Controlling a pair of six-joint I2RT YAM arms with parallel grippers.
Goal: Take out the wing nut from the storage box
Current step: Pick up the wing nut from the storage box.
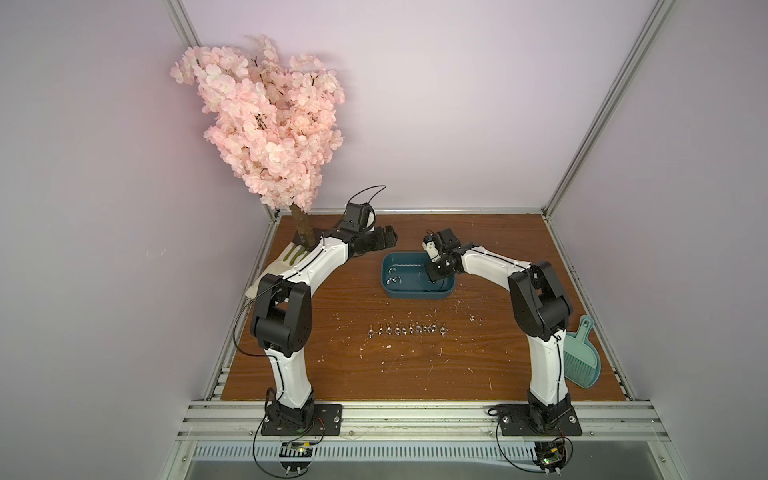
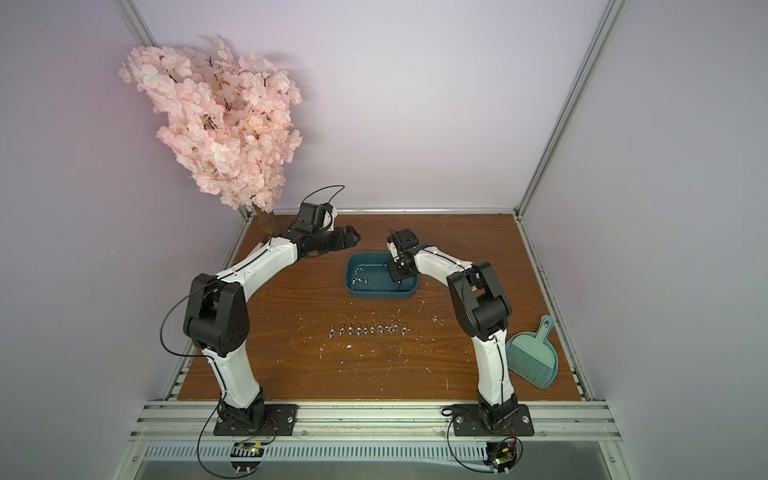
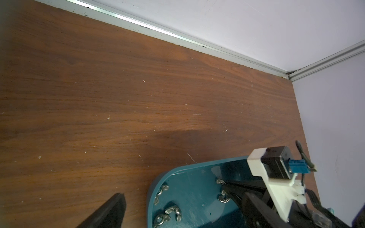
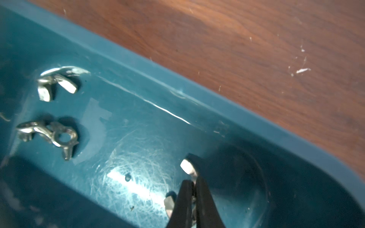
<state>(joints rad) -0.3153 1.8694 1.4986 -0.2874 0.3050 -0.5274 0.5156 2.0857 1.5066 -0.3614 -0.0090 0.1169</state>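
A brown wood-grain tabletop [image 1: 374, 365] is seen, with a pink artificial blossom tree [image 1: 266, 124] at its far left corner. A shallow dark teal plastic storage box [image 1: 415, 295] is set near the middle. The left gripper [image 1: 392, 239] is held spread and empty just beyond the box's left end. The right gripper [image 4: 192, 182] is seen inside the box, pinched on a small silver metal wing nut [image 4: 186, 166]. Other wing nuts [image 1: 395, 276] are scattered at the box's left end, and a row [image 1: 405, 330] is laid out on the table.
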